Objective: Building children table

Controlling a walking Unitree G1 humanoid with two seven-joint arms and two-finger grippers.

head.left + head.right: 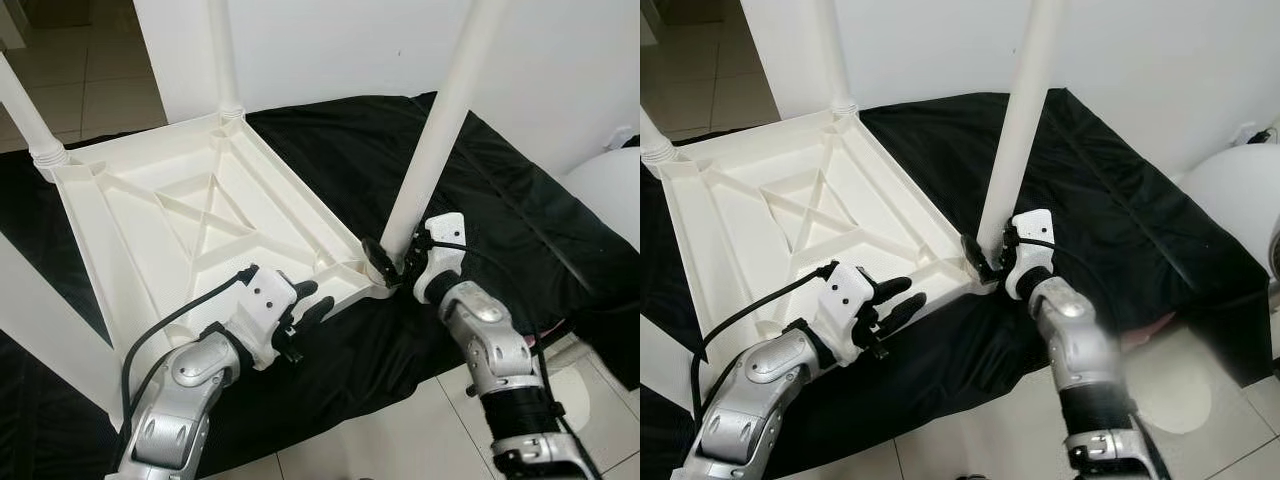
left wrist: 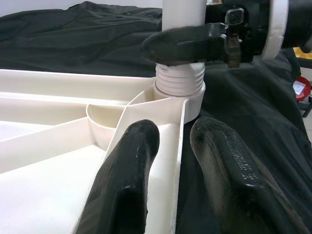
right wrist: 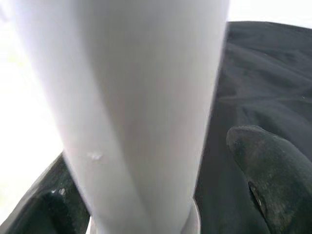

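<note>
An upside-down white plastic table top lay ribbed side up on a black cloth spread over a raised table above the tiled floor, with white legs already standing in its far left corner and far middle corner. At the near edge of the table top the left gripper hovered low, its two black fingers spread apart with the thin upright rim of the table top passing between them; the left wrist view did not show for certain whether either finger touched that rim. Just beyond those fingertips sat the near right corner socket, into which the threaded end of another white leg was set, the leg rising tilted toward the upper right. The right gripper was at the base of this leg, just above the socket, with one black finger on each side of the tube, open around it; in the right wrist view the leg stood squarely between the two pads. To the far right, part of a round white object lay beside the cloth.
</note>
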